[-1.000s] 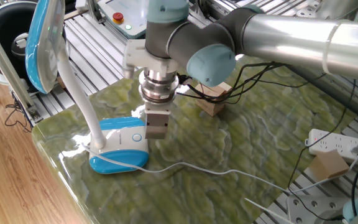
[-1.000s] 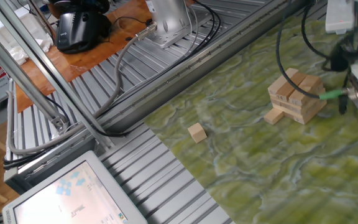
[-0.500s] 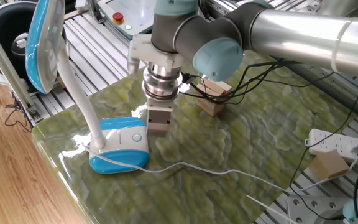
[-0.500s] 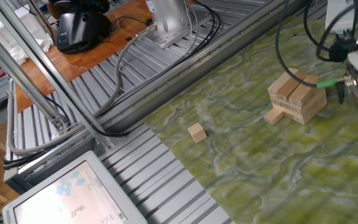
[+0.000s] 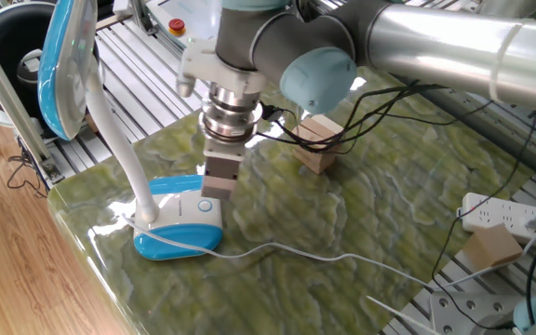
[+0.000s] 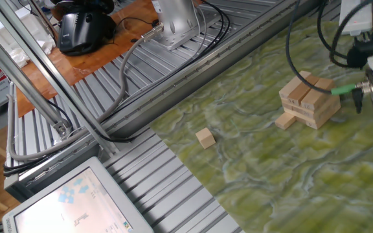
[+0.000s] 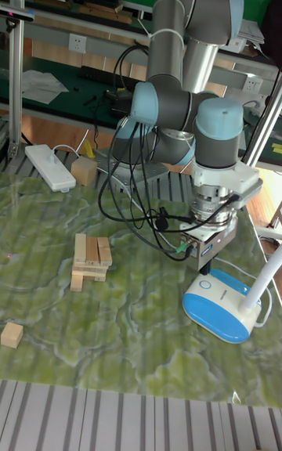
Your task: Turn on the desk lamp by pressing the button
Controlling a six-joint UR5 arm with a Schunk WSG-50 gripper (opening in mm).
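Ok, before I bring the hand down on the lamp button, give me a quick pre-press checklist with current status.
1. Hand over the desk lamp base: ok, it hangs at the base's far edge.
2. Hand lined up with the button: cannot tell; close, but the views disagree slightly.
3. Fingers open or shut: shut.
4. Lamp off: ok, the head shows no glow.
5. Lamp's white cord clear of the button: ok, it trails across the table.
6. Wooden block stack clear of the path: ok, well aside.
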